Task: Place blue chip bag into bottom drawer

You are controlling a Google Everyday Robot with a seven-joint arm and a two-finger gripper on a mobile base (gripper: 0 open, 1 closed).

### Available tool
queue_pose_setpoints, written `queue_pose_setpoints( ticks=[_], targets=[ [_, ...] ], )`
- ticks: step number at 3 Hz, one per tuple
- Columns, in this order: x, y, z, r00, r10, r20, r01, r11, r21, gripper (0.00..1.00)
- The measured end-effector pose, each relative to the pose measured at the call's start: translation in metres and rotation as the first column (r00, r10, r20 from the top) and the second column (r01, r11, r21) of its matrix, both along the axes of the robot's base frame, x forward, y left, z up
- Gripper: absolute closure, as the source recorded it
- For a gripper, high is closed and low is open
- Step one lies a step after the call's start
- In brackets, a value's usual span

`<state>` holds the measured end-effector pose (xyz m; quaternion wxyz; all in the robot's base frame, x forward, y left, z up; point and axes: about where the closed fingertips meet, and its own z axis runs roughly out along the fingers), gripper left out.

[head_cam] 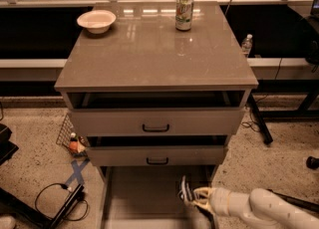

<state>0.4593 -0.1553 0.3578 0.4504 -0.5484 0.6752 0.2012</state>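
The desk has a smooth grey-brown top. On it stand a white bowl at the back left and a soda can at the back, well apart. The pincer is low, over the bottom drawer.

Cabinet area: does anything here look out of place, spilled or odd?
Nothing looks spilled or broken. The bottom drawer is pulled well out, and the claw holds the blue chip bag over its right side.
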Motion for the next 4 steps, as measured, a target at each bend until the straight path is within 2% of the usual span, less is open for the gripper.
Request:
queue_pose_setpoints(
  ticks=[1,2,4],
  targets=[
    [-0.021,0.012,-0.05,0.9978,0.032,-0.057,-0.029,0.998,0.064,1.0],
    [-0.03,0.04,-0.05,0.9961,0.058,-0.067,-0.05,0.993,0.111,1.0],
    [-0.036,0.052,-0.048,0.9947,0.074,-0.071,-0.065,0.99,0.126,0.57]
  ],
)
